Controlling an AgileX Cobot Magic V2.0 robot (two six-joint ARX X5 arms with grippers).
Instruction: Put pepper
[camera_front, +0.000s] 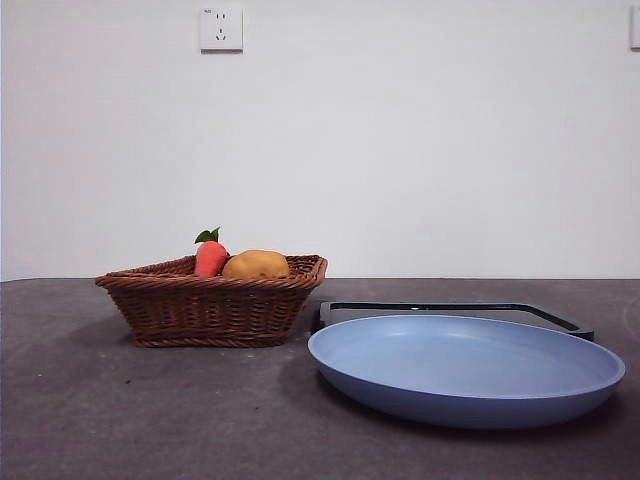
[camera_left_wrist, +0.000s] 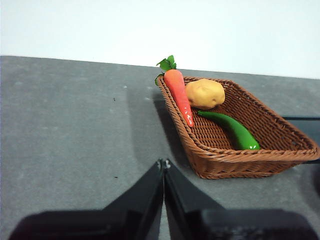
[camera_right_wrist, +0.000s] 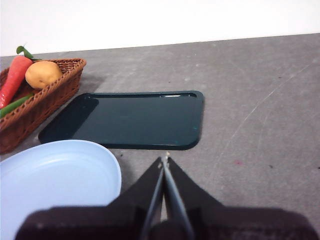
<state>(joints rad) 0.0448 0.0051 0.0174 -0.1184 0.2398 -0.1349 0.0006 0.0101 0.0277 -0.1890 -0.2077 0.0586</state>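
Pepper (camera_left_wrist: 234, 129) lies in wicker basket (camera_left_wrist: 280, 150) w/ carrot (camera_left_wrist: 178, 92) & potato (camera_left_wrist: 205, 93); left gripper (camera_left_wrist: 164, 164) & right gripper (camera_right_wrist: 164, 161) both pinched closed, holding nothing (blue plate (camera_front: 465, 400) bare).

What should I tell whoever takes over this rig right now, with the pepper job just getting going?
Left gripper: shut, empty, over bare table short of the wicker basket.
Right gripper: shut, empty, near the dark tray and the blue plate.
Pepper: lying in the basket beside the carrot and potato; the basket wall hides it in the front view.
Done: nothing yet; pepper untouched.
Left: open a gripper, probably the left, lift the pepper out and set it down. The plate and tray both hold nothing.
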